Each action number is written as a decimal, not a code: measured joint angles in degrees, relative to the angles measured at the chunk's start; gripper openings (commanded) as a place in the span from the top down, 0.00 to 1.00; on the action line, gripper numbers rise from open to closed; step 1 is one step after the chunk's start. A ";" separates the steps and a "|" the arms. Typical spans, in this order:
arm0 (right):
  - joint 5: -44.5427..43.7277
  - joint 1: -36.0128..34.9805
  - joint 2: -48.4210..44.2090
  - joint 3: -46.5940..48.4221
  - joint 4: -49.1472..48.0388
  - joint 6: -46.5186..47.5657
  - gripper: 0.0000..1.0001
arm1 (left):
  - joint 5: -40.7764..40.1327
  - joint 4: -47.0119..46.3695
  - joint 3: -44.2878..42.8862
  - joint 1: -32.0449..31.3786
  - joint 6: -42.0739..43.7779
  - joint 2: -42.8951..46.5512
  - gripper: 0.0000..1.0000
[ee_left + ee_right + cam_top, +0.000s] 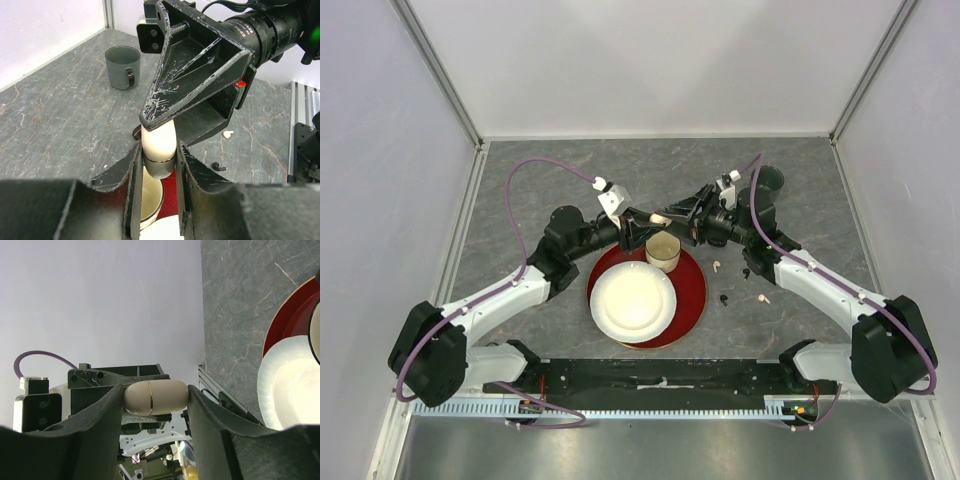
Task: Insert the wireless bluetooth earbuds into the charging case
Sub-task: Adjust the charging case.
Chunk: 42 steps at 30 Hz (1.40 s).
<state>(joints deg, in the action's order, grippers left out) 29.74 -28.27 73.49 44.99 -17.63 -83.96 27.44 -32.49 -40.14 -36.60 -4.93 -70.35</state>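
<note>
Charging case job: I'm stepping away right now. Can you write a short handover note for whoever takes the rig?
The left gripper is shut on the lower half of the charging case, held above the paper cup.
The right gripper has its fingers on either side of the same case, apparently touching it.
All four earbuds, two white and two black, lie on the table right of the red plate; none are in the case.
Done: the case is off the table; it looks closed.
Left: open the case and seat the earbuds.
</note>
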 measured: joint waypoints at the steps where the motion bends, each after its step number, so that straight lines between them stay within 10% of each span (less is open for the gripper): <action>1: -0.02 0.00 -0.04 -0.09 -0.11 -0.15 0.53 | 0.04 -0.04 0.00 0.00 -0.02 0.00 0.98; 7: -0.04 0.00 -0.59 -0.59 -0.57 -0.92 0.60 | -0.07 -0.37 0.00 0.00 -0.07 0.00 0.96; 23: -0.11 0.00 -0.70 -2.38 -4.17 -4.92 0.84 | -0.94 -1.09 0.00 0.02 -2.10 0.00 0.51; 42: -0.37 0.04 -0.68 -5.20 -11.72 -11.58 0.85 | -1.90 -25.51 7.15 0.09 -7.96 -6.27 0.57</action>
<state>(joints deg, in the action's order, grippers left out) 29.36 -28.23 72.82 39.79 -29.34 -95.55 25.54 -58.00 -32.99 -36.51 -12.88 -76.62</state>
